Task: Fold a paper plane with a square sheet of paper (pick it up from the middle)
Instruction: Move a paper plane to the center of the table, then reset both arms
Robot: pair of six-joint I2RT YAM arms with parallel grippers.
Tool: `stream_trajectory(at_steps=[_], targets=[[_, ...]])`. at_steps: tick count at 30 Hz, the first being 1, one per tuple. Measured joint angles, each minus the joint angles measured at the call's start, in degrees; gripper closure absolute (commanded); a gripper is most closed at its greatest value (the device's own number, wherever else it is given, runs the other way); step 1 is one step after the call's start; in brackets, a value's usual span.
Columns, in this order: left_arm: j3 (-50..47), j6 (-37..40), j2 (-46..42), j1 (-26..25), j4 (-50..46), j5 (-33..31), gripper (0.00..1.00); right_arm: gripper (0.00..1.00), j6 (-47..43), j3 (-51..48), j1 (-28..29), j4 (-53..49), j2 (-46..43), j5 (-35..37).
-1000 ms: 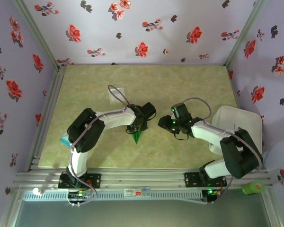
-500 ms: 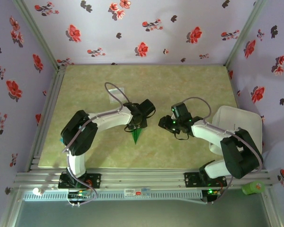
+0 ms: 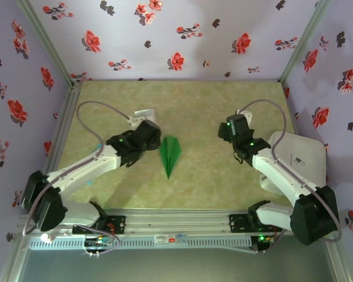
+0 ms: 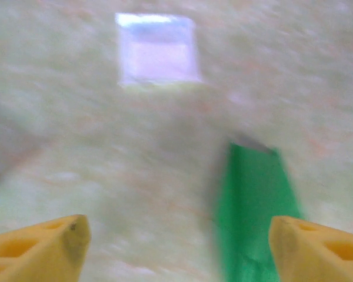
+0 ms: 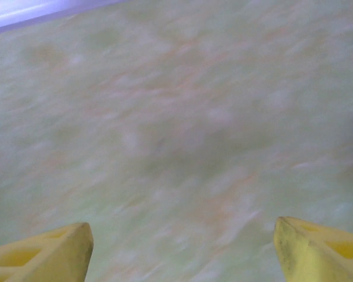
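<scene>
- Walls [image 3: 182, 41]: lilac, patterned with red and dark flowers, closing in the left, far and right sides.
- Table [image 3: 223, 182]: a pale green marbled top with a metal rail along the near edge.
- White tray [image 3: 303, 155]: lies at the right edge of the table, partly under the right arm.
- Left arm [image 3: 82, 170]: reaches from the near left corner toward the middle.
- Right arm [image 3: 279, 173]: reaches from the near right toward the far middle.
- Left gripper [image 4: 176, 226]: its jaws stand wide. The yellow fingers [image 4: 41, 241] sit at the two sides of the left wrist view with the table and the green plane below showing between them, holding nothing.
- Right gripper [image 5: 182, 229]: also spread wide. Its yellow fingers [image 5: 317, 247] are far apart over blurred bare table, holding nothing.
- Plane [image 3: 170, 154]: a slim bright green dart lying free on the table near the middle, its sharp point toward the near edge. It sits between the two grippers, just right of the left one and well apart from the right one, and neither touches it.
- Packet [image 3: 145, 113]: a small pale square on the table just beyond the left gripper, to the far left of the plane.
</scene>
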Motion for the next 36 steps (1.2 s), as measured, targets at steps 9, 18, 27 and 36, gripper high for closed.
stream_trajectory(at_steps=[9, 18, 27, 36], targets=[[-20.92, 21.09, -10.62, 27.98, 17.81, -1.81, 0.0, 0.17, -15.85, -9.05, -10.93, 23.89, 12.22, 5.07], [-25.51, 33.07, -0.09, 37.64, 41.53, 6.1, 0.0, 0.17, -23.47, -15.91, -14.99, 43.74, 18.97, -4.92], [-33.0, 41.11, 12.15, 40.57, 70.64, 16.68, 0.0, 0.01, -21.16, -24.72, -22.03, 62.03, 21.31, -16.52], [-35.32, 39.8, 14.01, 45.33, 78.47, 21.4, 0.0, 0.01, -19.82, -23.52, -22.23, 63.39, 21.22, -15.17]])
